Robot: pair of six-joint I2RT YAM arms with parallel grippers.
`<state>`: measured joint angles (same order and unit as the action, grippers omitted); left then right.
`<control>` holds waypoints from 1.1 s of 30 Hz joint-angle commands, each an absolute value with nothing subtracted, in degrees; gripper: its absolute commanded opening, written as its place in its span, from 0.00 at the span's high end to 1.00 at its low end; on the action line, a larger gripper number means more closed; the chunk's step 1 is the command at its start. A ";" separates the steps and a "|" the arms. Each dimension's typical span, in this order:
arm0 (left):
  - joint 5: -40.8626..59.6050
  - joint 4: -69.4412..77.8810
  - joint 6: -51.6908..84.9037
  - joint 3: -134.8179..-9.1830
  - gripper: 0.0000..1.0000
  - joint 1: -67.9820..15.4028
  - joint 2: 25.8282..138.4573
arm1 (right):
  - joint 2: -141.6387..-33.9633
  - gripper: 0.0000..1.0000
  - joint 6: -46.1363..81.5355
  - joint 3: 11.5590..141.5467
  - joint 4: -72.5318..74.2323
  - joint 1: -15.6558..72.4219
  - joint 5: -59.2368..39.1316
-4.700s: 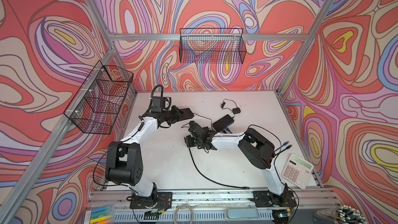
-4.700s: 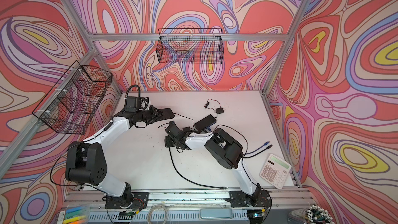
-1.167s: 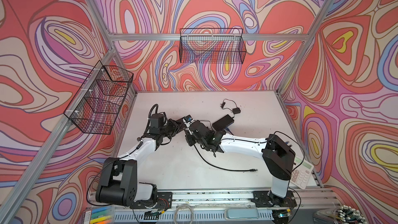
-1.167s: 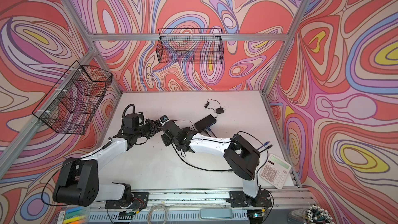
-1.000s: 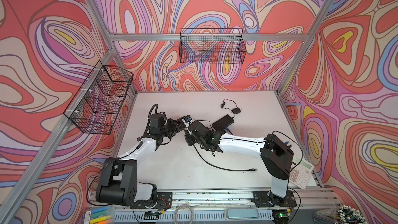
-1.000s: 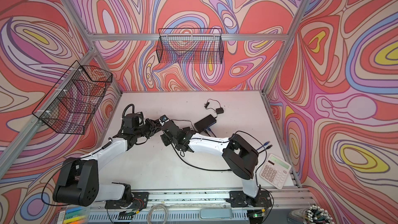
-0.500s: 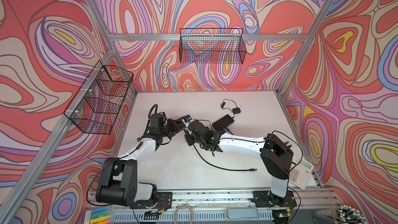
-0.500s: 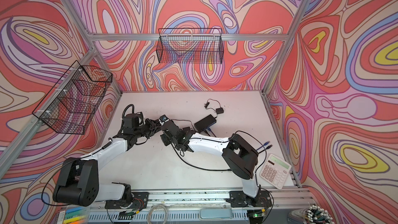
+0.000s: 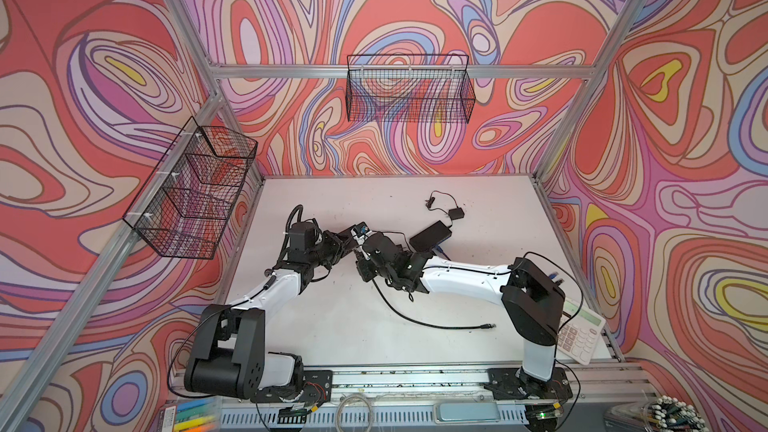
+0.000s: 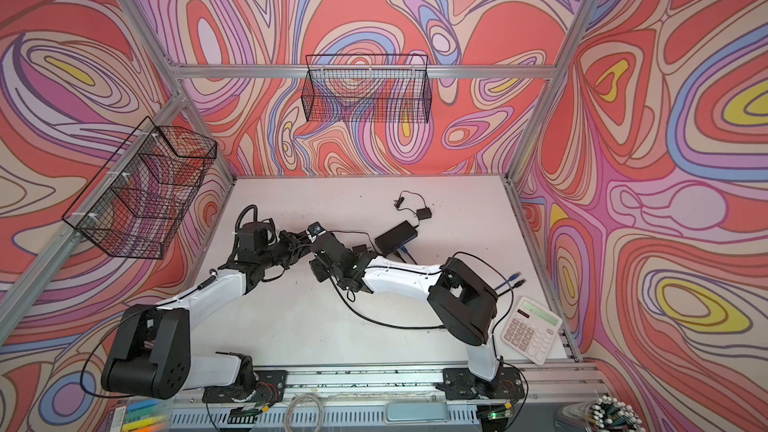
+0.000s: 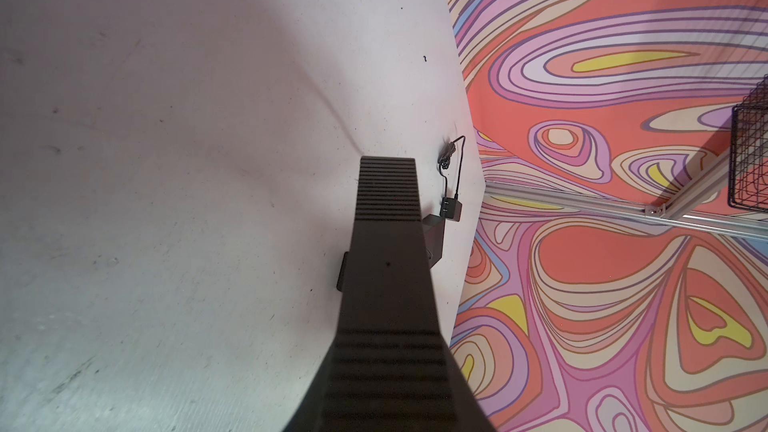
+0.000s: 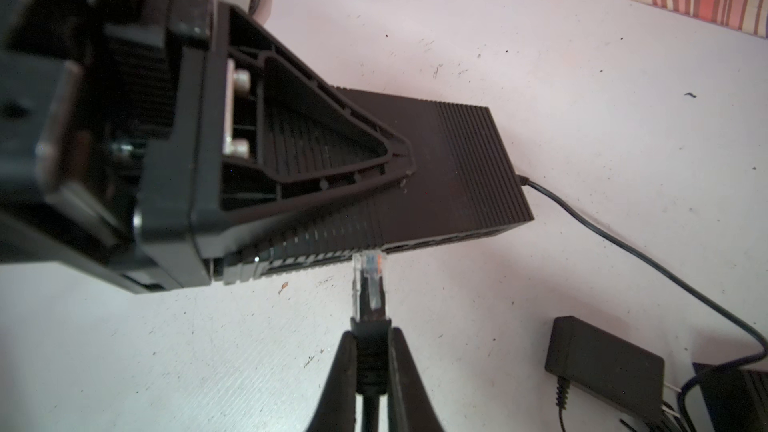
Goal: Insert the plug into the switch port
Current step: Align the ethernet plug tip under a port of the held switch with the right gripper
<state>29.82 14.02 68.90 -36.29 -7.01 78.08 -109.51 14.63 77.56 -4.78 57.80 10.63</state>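
Plug [image 12: 369,284] at switch [image 12: 457,168] edge — ports [image 12: 440,238] dim, indistinct

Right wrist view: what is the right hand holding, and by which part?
The right hand pinches the plug by its black boot, behind the clear connector tip.

Left pincer [image 9: 348,243] beside right pincer [image 9: 360,252]

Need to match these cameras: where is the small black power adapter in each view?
In a top view: power adapter far on the table, just beyond the flat black box.
In a top view: adapter beyond that box too.
Left wrist: adapter past the ribbed switch's far end.
Right wrist: adapter on the table, aside from the plug.
Shared landmark: the flat black box beside it.
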 commanded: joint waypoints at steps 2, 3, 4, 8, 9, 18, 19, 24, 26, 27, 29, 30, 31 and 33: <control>33.55 17.04 70.04 -36.48 0.87 -7.49 75.74 | -109.68 1.00 14.85 77.30 -2.57 58.10 9.96; 33.49 17.03 70.18 -36.39 0.87 -7.47 75.70 | -109.69 1.00 14.87 77.33 -2.46 58.02 9.90; 33.49 17.28 70.31 -36.26 0.87 -7.43 75.67 | -109.80 1.00 14.85 77.28 -2.45 58.06 9.81; 34.24 19.71 71.99 -35.40 0.87 -7.40 76.02 | -109.94 1.00 14.92 77.32 -2.37 58.01 9.76; 34.26 19.90 72.20 -35.27 0.87 -7.44 76.09 | -109.87 1.00 14.94 77.19 -2.29 58.02 9.63; 36.17 16.31 68.71 -37.03 0.87 -7.44 76.40 | -109.58 1.00 13.62 79.14 -4.15 58.09 9.64; 36.62 15.47 67.93 -37.22 0.87 -7.46 76.38 | -109.57 1.00 12.96 79.71 -4.63 58.01 9.73; 38.87 11.98 64.93 -37.90 0.87 -7.47 76.23 | -110.69 1.00 8.71 84.70 -9.02 57.92 9.95; 38.87 11.19 64.32 -37.79 0.88 -7.56 75.95 | -110.99 1.00 7.93 85.89 -9.20 57.92 9.63; 38.89 11.14 64.27 -37.63 0.87 -7.56 75.76 | -111.06 1.00 7.87 86.48 -9.14 57.93 9.19; 38.63 11.54 64.59 -37.12 0.87 -7.60 75.61 | -111.40 1.00 8.04 87.50 -8.84 57.94 7.91; 38.54 12.04 64.95 -36.88 0.87 -7.65 75.59 | -111.69 1.00 8.32 88.15 -8.86 57.92 7.23; 38.67 12.57 65.20 -36.75 0.87 -7.65 75.59 | -112.07 1.00 8.72 88.60 -8.78 57.94 6.55; 39.10 14.09 65.84 -36.43 0.87 -7.73 75.76 | -112.70 1.00 9.80 89.05 -8.08 57.92 5.37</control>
